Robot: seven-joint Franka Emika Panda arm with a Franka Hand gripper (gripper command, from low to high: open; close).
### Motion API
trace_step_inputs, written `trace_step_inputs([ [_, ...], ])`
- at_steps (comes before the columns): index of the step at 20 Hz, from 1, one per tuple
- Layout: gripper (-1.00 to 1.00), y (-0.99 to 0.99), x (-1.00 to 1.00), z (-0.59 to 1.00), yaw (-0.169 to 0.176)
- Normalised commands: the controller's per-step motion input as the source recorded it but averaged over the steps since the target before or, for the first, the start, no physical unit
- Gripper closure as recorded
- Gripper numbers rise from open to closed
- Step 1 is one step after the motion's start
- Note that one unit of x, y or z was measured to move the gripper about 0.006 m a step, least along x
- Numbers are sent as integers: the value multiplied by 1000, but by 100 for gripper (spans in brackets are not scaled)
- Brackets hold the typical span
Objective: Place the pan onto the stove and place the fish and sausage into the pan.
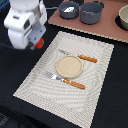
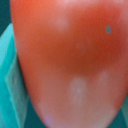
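My gripper (image 1: 36,43) hangs over the dark table at the exterior view's left, just off the placemat's far left corner. It is shut on the red-orange sausage (image 1: 38,45), which fills the wrist view (image 2: 70,60) with a teal finger (image 2: 9,75) beside it. The small grey-blue pan (image 1: 69,9) sits on the pinkish-brown stove (image 1: 107,27) at the back, well to the right of my gripper. Its long handle does not show clearly. The fish is not in view.
A larger grey pot (image 1: 92,12) stands on the stove beside the pan, and another round vessel (image 1: 123,19) is at the right edge. A striped beige placemat (image 1: 35,80) holds a round plate (image 1: 68,65) and two orange-handled pieces of cutlery (image 1: 88,59).
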Motion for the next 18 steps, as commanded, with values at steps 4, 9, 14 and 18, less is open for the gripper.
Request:
trace_step_inputs([
  [4,100,1000,0,149,9],
  [9,100,1000,17,36,3],
  [14,100,1000,244,251,0],
  [18,100,996,336,419,0],
])
